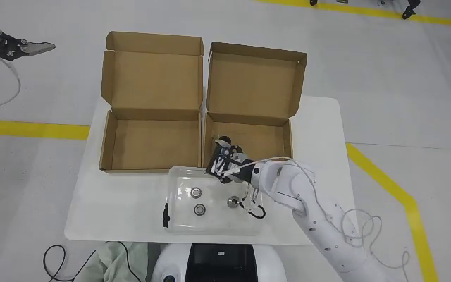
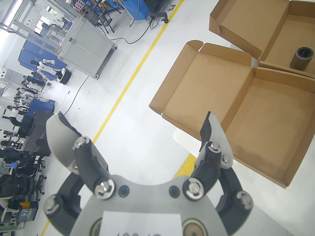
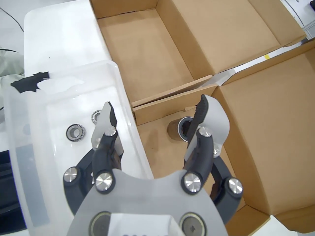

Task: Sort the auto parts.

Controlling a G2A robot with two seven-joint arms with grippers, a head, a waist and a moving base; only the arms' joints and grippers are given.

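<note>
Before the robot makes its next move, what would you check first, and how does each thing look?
1. Right gripper free to grab: ok. It is open and empty, above where the clear bin meets the right box.
2. Parts waiting to be sorted: ok. Bearings lie on the bin's floor.
3. Dark sleeve settled: ok. It stands upright on the right box's floor.
4. Left box ready: ok. Its lid is open and nothing is in it.
5. Left gripper out of the way: ok. It is open, far off to the side.
6. Which box the bearings belong in: cannot tell.
</note>
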